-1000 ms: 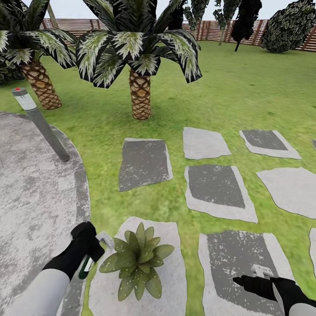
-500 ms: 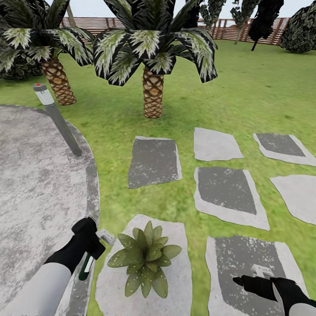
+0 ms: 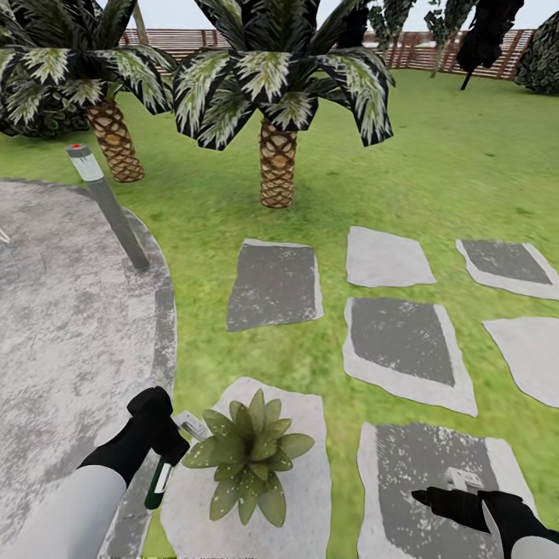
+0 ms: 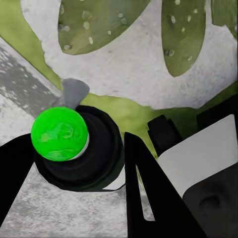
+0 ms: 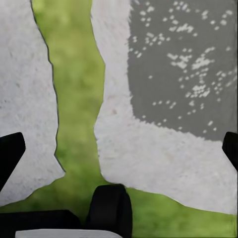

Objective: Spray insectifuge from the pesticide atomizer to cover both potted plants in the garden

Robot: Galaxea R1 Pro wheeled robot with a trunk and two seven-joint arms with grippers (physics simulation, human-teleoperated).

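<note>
**Left gripper holds atomizer beside potted plant**

Head view: left gripper is clamped on the pesticide atomizer, nozzle just beside the potted plant – which sits on a stepping stone by the patio.

Left wrist view: atomizer sits between the fingers, wet leaves past it.

Right wrist view: right gripper spread wide, holding nothing – above stone and lawn.

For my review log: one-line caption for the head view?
Left pincer holds the pesticide atomizer beside a potted plant on a stepping stone.
</note>
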